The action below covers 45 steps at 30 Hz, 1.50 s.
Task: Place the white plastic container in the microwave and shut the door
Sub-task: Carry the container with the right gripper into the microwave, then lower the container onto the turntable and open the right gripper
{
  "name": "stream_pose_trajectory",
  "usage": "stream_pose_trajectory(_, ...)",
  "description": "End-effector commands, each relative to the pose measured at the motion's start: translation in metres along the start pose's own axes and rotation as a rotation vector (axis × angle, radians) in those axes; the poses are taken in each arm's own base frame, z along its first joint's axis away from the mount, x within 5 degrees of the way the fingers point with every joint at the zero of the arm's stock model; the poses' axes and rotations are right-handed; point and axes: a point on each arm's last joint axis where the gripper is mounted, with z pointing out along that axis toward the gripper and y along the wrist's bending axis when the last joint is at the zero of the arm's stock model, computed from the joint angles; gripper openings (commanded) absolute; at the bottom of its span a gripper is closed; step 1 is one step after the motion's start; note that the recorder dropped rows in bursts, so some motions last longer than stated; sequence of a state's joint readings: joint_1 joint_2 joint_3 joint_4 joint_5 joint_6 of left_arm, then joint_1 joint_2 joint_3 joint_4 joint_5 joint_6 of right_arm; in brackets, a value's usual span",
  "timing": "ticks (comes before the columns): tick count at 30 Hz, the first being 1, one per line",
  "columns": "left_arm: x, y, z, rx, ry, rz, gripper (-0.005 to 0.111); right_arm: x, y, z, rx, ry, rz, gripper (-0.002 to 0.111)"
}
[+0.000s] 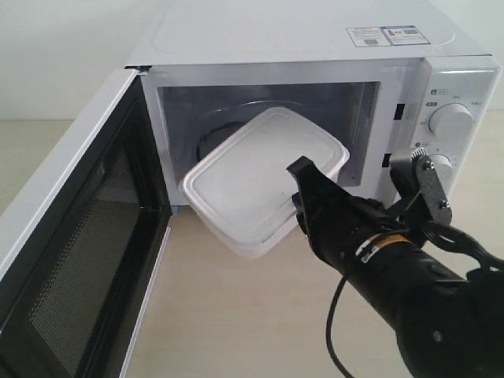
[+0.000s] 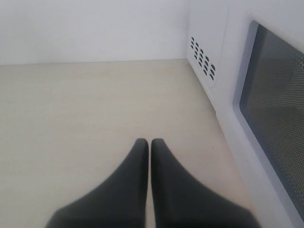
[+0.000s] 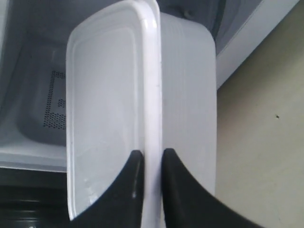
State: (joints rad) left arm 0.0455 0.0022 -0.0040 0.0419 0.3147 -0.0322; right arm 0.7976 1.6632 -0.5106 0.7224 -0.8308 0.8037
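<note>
The white plastic container (image 1: 256,181) hangs tilted in the microwave's (image 1: 315,47) opening, half inside the cavity and half over the table. My right gripper (image 1: 298,201) is shut on the rim of its lid; in the right wrist view the fingers pinch the white rim of the container (image 3: 118,95), gripper (image 3: 149,156). The door (image 1: 71,260) stands wide open at the left, mesh window facing inward. My left gripper (image 2: 150,145) is shut and empty, low over the table beside the outer face of the door (image 2: 273,114).
Two round dials (image 1: 450,120) sit on the microwave's right panel, just behind my right arm. The beige table (image 1: 236,315) stretches in front of the microwave. Vent slots (image 2: 203,58) mark the microwave's side wall near my left gripper.
</note>
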Motion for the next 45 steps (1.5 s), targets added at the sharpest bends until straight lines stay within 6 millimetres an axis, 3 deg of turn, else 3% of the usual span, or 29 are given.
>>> stream_pose_trajectory(1, 0.001, 0.000, 0.000, -0.002, -0.001, 0.004, 0.004, -0.001, 0.010, 0.012, -0.020, -0.065, 0.049, 0.000)
stream_pose_trajectory(16, 0.001, 0.000, 0.000, -0.002, -0.001, 0.004, 0.004, 0.012, 0.024, 0.054, -0.035, -0.166, 0.106, 0.000)
stream_pose_trajectory(22, 0.001, 0.000, 0.000, -0.002, -0.001, 0.004, 0.004, 0.006, 0.022, 0.071, -0.012, -0.209, 0.110, 0.000)
stream_pose_trajectory(32, 0.001, 0.000, 0.000, -0.002, -0.001, 0.004, 0.004, -0.012, 0.021, 0.081, -0.002, -0.243, 0.126, 0.000)
stream_pose_trajectory(45, 0.001, 0.000, 0.000, -0.002, -0.001, 0.004, 0.004, -0.006, 0.028, 0.103, -0.037, -0.220, 0.152, 0.000)
